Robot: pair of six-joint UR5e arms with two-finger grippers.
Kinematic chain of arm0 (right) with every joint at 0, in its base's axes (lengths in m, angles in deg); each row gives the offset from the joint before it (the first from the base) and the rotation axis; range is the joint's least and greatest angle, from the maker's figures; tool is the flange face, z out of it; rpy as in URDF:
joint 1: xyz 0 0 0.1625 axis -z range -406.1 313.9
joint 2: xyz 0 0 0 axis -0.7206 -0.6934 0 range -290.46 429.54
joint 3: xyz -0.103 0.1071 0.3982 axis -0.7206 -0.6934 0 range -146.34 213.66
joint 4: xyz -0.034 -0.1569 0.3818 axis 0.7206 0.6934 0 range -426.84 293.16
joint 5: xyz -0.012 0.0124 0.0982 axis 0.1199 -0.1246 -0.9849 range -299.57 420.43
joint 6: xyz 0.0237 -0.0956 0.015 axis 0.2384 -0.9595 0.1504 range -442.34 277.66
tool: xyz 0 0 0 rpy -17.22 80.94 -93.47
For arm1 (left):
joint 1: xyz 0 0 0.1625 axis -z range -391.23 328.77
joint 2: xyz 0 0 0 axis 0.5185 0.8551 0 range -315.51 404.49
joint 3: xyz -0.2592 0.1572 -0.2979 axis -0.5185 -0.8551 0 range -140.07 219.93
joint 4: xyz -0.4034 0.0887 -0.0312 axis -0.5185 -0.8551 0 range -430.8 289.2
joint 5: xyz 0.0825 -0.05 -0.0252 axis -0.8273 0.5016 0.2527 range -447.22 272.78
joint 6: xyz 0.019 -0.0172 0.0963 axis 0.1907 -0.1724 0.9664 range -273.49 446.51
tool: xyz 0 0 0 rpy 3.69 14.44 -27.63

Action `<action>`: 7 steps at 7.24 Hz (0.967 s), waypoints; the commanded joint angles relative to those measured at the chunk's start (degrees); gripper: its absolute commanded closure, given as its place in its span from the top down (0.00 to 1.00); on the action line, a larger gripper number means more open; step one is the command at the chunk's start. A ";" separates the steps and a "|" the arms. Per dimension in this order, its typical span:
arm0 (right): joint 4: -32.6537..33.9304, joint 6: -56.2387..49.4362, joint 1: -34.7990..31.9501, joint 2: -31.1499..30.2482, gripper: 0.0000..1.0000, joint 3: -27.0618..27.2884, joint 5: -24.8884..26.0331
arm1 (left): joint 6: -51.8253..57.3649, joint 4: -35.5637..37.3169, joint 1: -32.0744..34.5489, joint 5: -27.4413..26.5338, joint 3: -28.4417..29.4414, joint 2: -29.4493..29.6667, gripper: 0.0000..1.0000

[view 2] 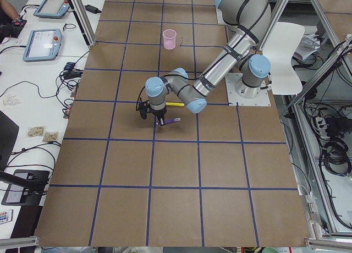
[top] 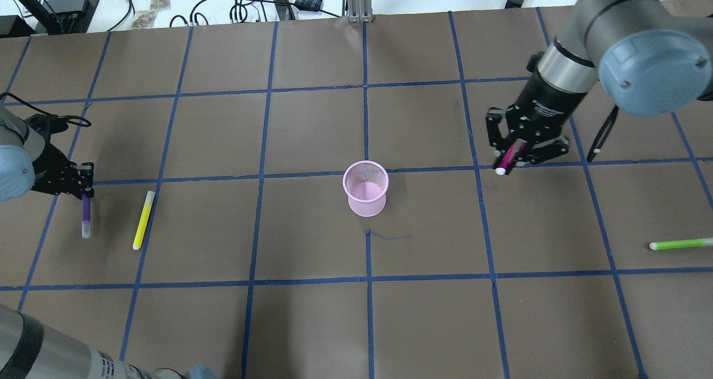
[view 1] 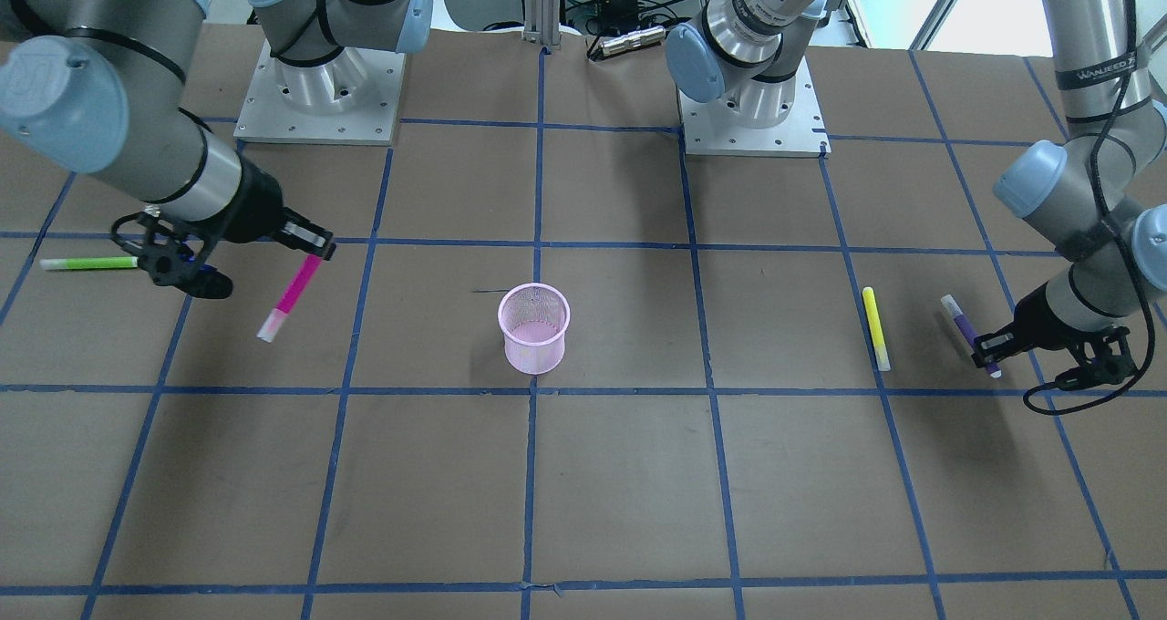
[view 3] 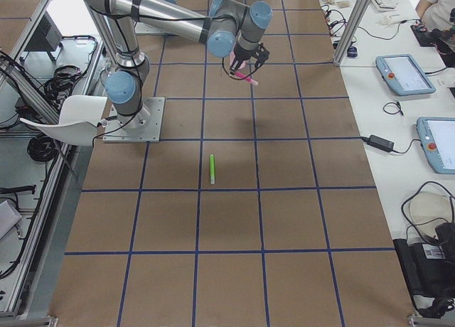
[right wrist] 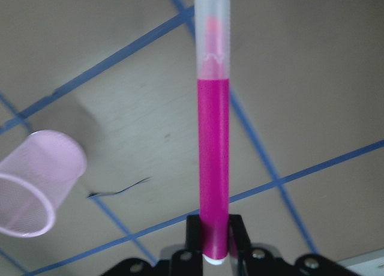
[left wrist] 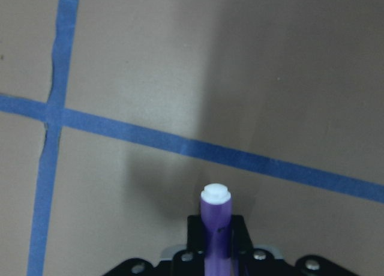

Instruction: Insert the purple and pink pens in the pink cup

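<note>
The table [top: 312,323] spreads wide under my two arms, taped into a blue grid. The pink cup [top: 365,188] stands upright near its middle, mouth open, nothing in it.

My right claw [top: 518,155] is pinched on the pink pen [top: 508,160] at its butt end. The pen hangs clear of the table with its long axis tilted, its pale capped end lowest and leaning away from the cup. From this claw the cup lies inward toward the table's centre and a little nearer my base. The wrist view shows the cup off to one side of the pen tip, not under it.

My left claw [top: 84,186] is closed on the purple pen [top: 86,214] far out on my left side. Its free end points back toward my base, and I cannot say for sure whether it is off the surface yet.

I judge the right claw the nearer to the cup, so its pen should go in first, brought closer to upright above the rim.

A yellow pen [top: 143,219] lies just beside the purple one, and a green pen [top: 680,244] lies far to my right. Neither is mine to move.
</note>
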 commanded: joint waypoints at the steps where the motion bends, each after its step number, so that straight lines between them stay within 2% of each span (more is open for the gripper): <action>1: -0.33 16.64 -7.91 4.56 0.00 -3.45 -20.40 | -0.08 -1.25 0.24 -0.06 0.34 -2.91 0.00; 3: 6.84 30.17 -11.86 7.81 0.00 -3.45 -29.25 | -0.08 -2.04 1.21 0.11 0.34 -5.99 0.00; 5: 11.96 34.36 -13.11 10.98 0.00 -3.54 -32.44 | -0.26 -3.63 2.87 0.82 0.69 -9.85 0.00; 7: 10.93 35.15 -12.41 13.19 0.00 -3.19 -32.28 | -1.48 -3.54 8.57 0.64 2.45 -12.41 0.00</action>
